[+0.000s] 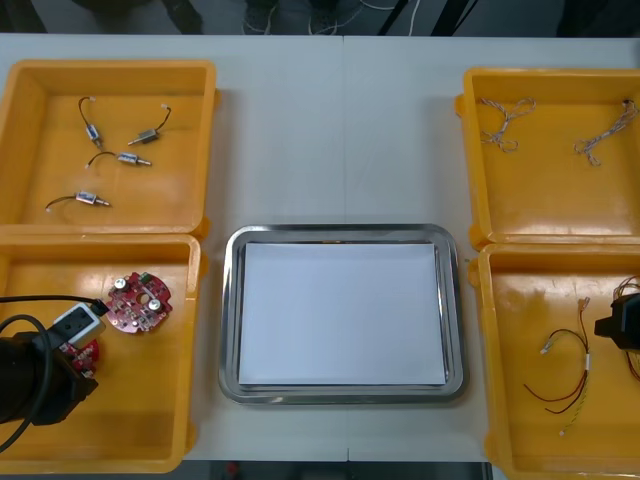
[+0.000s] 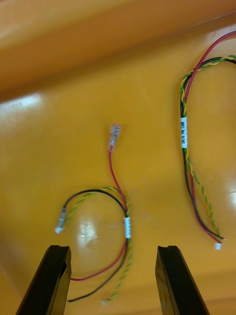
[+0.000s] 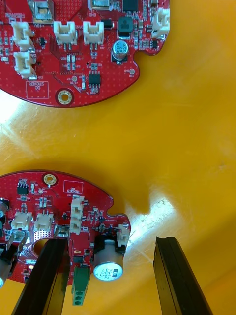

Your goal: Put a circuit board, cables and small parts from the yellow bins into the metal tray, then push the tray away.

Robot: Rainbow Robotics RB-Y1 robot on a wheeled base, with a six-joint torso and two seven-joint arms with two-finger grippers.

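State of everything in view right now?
Tray: white inside, nothing in it.
Left end effector: open, over a board's edge.
Right end effector: open, over a red-and-yellow cable.
Boards: two, in near left bin.
Small parts: four, in far left bin.
Twisted cables: two, in far right bin.

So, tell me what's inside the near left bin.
Two round red circuit boards. The far board lies uncovered; the near board is mostly hidden beneath the left gripper, open over it.
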